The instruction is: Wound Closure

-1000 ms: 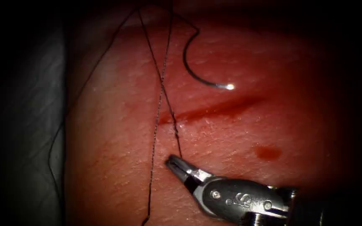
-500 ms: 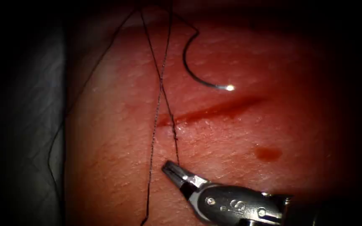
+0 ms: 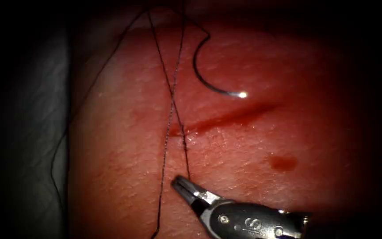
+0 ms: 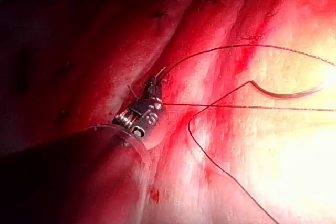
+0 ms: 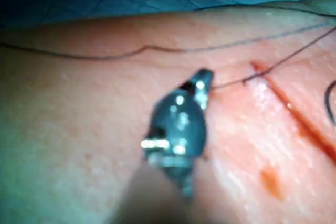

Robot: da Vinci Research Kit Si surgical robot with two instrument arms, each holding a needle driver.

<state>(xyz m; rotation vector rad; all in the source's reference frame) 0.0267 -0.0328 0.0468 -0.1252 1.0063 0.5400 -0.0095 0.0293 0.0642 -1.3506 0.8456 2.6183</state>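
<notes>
My right needle driver [image 3: 178,182] sits on the tissue [image 3: 253,146] below the left end of the cut [image 3: 219,119], its jaws closed together on the short strand of suture thread [image 3: 186,159] that runs up from their tip to a small knot at the cut's left end. From there two strands cross just above the cut and climb toward the far edge of the tissue. In my right wrist view the same tool [image 5: 202,80] has the strand [image 5: 231,83] taut between its tip and the cut [image 5: 294,114].

My left needle driver [image 4: 153,85] has its jaws closed on thread [image 4: 236,106] that stretches away across the tissue.

The curved needle [image 3: 208,75] lies free on the tissue above the cut, held by neither tool, its bright tip near the cut's middle. A spot of red fluid [image 3: 283,162] sits below the cut.
</notes>
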